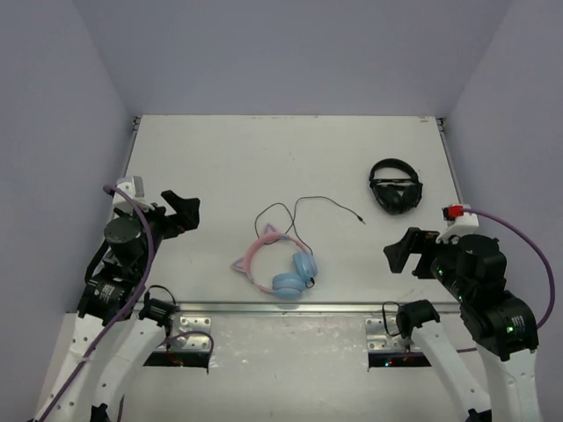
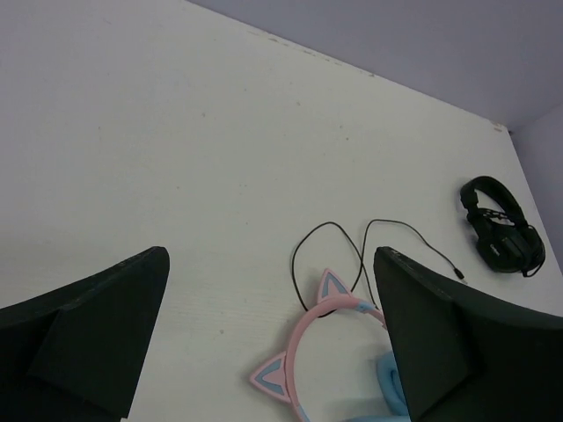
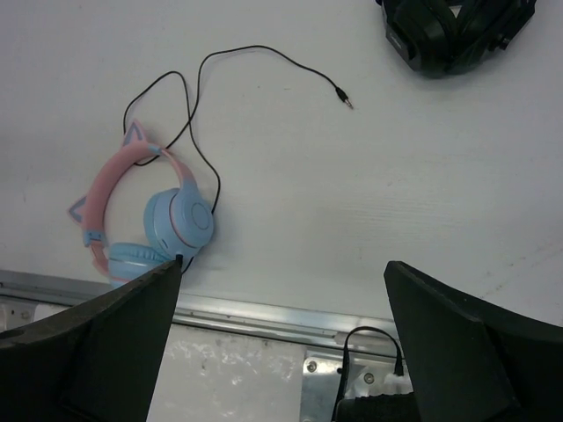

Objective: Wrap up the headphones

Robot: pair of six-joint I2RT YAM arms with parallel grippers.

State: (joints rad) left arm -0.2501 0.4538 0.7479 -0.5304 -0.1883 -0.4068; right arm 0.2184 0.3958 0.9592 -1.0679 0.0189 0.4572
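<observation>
The headphones [image 1: 302,265] lie flat on the counter [image 1: 220,158], close to its near edge and about midway between our two arms. The pink band with its two cat ears bows out toward our left side. The two light-blue cups sit tucked together at the end nearer our right. The thin black cable [image 3: 255,47] leaves the cups and climbs toward the far side in a couple of loose loops. It then trails off to the right and ends in a bare plug [image 3: 345,98] on open counter. The loose cable's long axis therefore runs roughly left to right, with its free end pointing at our right arm.

That is the relation we think the coming move turns on. The left gripper [image 1: 179,211] hovers just off the band side, and of the two it is the nearer to the body of the headphones. The right gripper [image 1: 401,250] stands near the plug and the cups, and the plug lies ahead of it and slightly to its left. We judge that the left arm is better placed to steady the band while the right fetches the plug end, though nothing has been picked up yet.

Both grippers are spread wide and hold nothing; each wrist view shows the two fingers well apart with nothing gripped between them.

Farther out, toward the far right, a pair of all-black headphones [image 1: 394,186] lies well apart from the pink ones. The plug stops short of it, and it is no part of this job.
</observation>
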